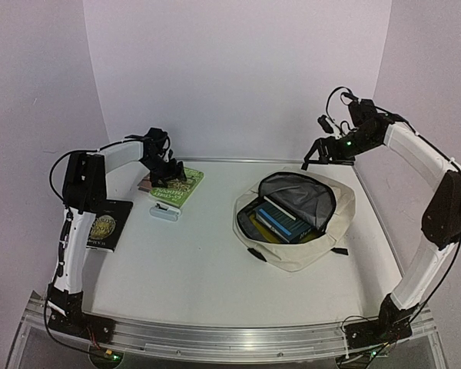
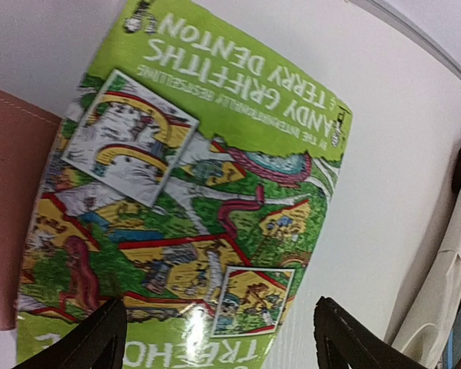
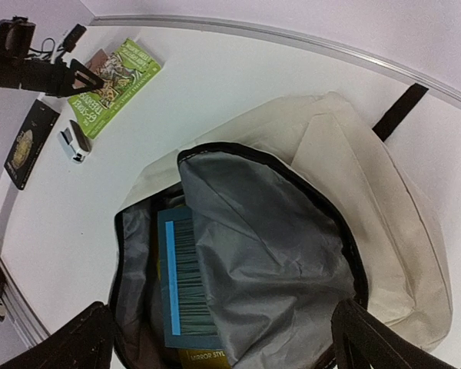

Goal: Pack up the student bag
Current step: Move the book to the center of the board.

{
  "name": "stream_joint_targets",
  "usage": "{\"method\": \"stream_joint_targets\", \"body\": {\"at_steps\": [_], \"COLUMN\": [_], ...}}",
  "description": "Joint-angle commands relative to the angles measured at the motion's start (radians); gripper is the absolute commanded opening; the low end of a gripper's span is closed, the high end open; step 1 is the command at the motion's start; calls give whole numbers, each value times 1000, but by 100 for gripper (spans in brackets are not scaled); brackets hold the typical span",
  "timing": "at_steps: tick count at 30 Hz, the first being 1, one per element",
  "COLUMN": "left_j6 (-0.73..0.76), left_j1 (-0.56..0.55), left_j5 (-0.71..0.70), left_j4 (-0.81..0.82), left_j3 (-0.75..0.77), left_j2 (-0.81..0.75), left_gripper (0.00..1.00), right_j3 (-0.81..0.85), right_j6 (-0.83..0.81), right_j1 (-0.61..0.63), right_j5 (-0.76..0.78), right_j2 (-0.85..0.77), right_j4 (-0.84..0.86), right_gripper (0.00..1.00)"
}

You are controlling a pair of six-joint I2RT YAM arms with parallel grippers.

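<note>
My left gripper (image 2: 219,311) spread wide over the green book (image 2: 192,192), on the worktop (image 1: 200,269) — my right gripper (image 3: 220,307) also agape, above the unzipped student bag (image 3: 384,200), books (image 3: 180,284) inside

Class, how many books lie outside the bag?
2 clearly: the green book far left, under the left pincer; the black book by the left edge. A brown cover beside the green one may be a third.
</note>
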Motion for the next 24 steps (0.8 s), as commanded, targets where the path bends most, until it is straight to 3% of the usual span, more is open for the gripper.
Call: {"method": "stream_joint_targets", "body": {"at_steps": [1, 9, 16, 24], "left_j6": [13, 31, 18, 30], "left_j1": [-48, 10, 87, 87], "left_j5": [6, -65, -62, 23], "left_j4": [-24, -78, -64, -82], "left_j3": [-19, 59, 102, 180], "left_j2": [11, -27, -10, 91], "left_gripper": [84, 94, 96, 78], "right_j3": [-5, -49, -78, -75], "right_j6": [24, 35, 23, 39], "right_j1": [4, 10, 12, 12], "right_j5": [-61, -51, -40, -45], "right_j2": [-32, -47, -77, -79], "right_j4": [37, 62, 63, 65], "right_gripper": [98, 98, 98, 98]}}
